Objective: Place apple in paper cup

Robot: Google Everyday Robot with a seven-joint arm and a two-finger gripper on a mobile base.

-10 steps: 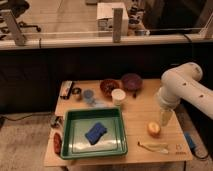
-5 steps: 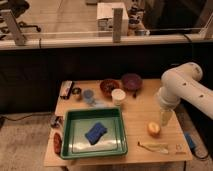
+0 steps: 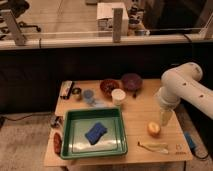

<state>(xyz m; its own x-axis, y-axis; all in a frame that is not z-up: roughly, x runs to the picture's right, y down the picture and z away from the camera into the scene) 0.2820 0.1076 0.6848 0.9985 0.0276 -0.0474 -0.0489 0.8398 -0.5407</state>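
Wooden table before glass partition; gripper well above apple's height, jaws wide; paper cup behind.

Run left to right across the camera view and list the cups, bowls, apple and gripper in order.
blue-grey cup → brown bowl → paper cup → purple bowl → apple → gripper, pointing down above and right of the apple, holding nothing.
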